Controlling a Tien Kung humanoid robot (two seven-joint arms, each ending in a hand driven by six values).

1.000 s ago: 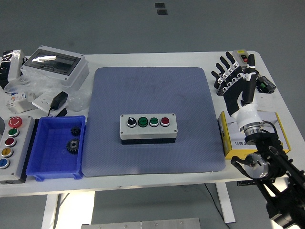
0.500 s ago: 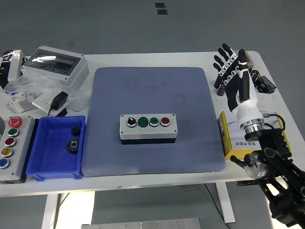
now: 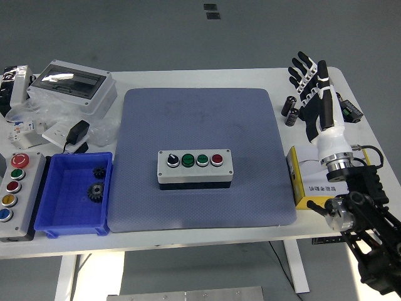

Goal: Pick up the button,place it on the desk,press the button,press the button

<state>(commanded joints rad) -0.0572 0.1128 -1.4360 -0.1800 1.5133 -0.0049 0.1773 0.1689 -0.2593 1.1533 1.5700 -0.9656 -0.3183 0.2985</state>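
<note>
White table (image 3: 207, 80) carried a grey-blue mat (image 3: 200, 207). Button box (image 3: 195, 166) sat mid-mat, near side, nothing touching it. Right hand (image 3: 319, 103) hovered off the mat's far-right corner, fingers (image 3: 303, 63) spread, empty, well apart from the box. Blue bin (image 3: 53, 216) with gears (image 3: 95, 190) sat left of the mat.

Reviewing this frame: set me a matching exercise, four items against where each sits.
Items:
1. button box
2. gears
3. right hand
4. yellow box

Places:
A. in the blue bin
B. middle of the grey mat
C. table's right edge, beside the mat
D. raised over the far right corner, fingers spread

Pairs: 1-B, 2-A, 3-D, 4-C
</note>
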